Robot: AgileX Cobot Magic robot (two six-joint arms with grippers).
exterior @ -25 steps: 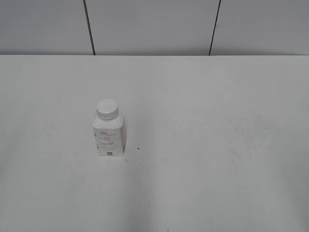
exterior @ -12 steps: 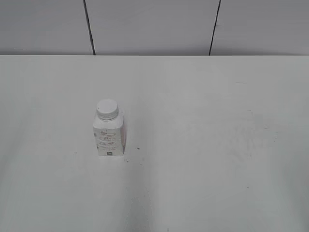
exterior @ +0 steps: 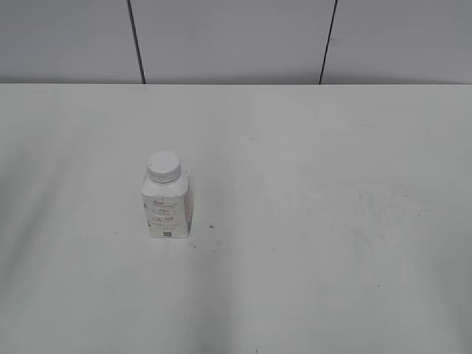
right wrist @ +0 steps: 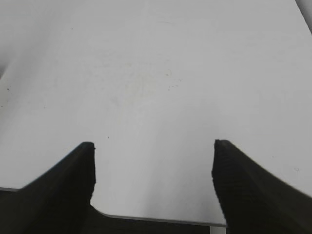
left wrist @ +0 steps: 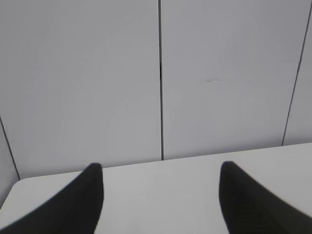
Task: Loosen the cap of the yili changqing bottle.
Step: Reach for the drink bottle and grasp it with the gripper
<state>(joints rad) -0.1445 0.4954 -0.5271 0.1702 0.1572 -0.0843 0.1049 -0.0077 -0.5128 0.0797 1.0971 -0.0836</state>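
The yili changqing bottle [exterior: 167, 210] stands upright on the white table [exterior: 310, 221], left of centre in the exterior view. Its white ribbed cap [exterior: 164, 167] sits on the neck. Neither arm shows in the exterior view. In the left wrist view my left gripper [left wrist: 161, 168] is open and empty, facing the back wall over the table's far edge. In the right wrist view my right gripper [right wrist: 153, 144] is open and empty above the table's near edge. The bottle shows in neither wrist view.
A grey panelled wall [exterior: 236, 40] with dark vertical seams stands behind the table. The table's near edge [right wrist: 161, 219] shows under my right gripper. A few small dark specks [exterior: 211, 226] lie near the bottle.
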